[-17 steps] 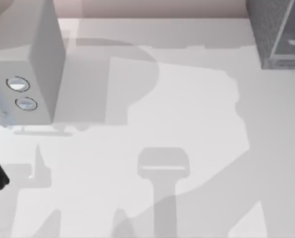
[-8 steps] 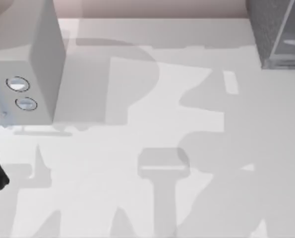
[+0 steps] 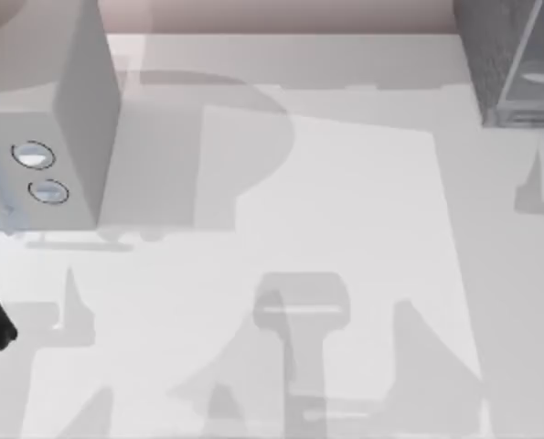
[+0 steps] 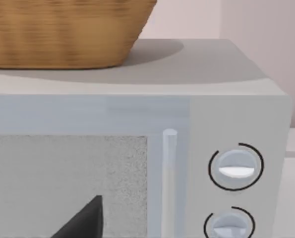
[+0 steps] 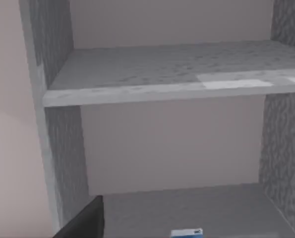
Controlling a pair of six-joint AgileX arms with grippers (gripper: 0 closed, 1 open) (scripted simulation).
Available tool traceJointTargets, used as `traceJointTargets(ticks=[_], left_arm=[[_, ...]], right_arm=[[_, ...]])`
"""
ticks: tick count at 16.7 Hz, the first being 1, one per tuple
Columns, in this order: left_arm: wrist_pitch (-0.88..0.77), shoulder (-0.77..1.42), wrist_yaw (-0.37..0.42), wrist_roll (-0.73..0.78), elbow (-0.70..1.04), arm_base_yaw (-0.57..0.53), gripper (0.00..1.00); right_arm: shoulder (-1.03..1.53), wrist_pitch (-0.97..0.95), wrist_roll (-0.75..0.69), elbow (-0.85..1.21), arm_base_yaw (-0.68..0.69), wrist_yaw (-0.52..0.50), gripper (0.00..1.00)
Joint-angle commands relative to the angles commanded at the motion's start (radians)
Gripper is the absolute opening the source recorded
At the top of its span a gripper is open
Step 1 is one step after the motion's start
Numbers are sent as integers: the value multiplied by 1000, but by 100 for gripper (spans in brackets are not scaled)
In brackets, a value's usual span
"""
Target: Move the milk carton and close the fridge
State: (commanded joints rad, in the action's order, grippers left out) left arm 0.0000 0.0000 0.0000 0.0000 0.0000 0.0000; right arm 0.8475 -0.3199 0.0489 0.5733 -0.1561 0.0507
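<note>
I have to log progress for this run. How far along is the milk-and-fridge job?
Done: nothing clearly. In hand: the right wrist view looks into the open fridge, past its shelf, with the milk carton's blue top at the lower compartment's front. Whether the right pincer holds it is unclear. Left: closing the fridge. The left arm faces the microwave.

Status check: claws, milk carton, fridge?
Right claw facing open fridge interior. Milk carton blue top just visible on lower shelf. Left arm parked by microwave. Nothing blocking.
</note>
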Motion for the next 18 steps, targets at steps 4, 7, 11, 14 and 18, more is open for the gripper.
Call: traceJointTargets(ticks=[4,7,11,14,18], left_arm=[[0,0,0,0,0,0,100],[0,0,0,0,0,0,100],[0,0,0,0,0,0,100],[0,0,0,0,0,0,100],[0,0,0,0,0,0,100]], right_arm=[[-419,155,-15,-251,54,-32,100],[-648,246,-29,-417,99,-46,100],[-821,311,-45,-553,147,-51,100],[-847,320,-49,-573,156,-51,100],[-844,320,-48,-570,153,-50,100]])
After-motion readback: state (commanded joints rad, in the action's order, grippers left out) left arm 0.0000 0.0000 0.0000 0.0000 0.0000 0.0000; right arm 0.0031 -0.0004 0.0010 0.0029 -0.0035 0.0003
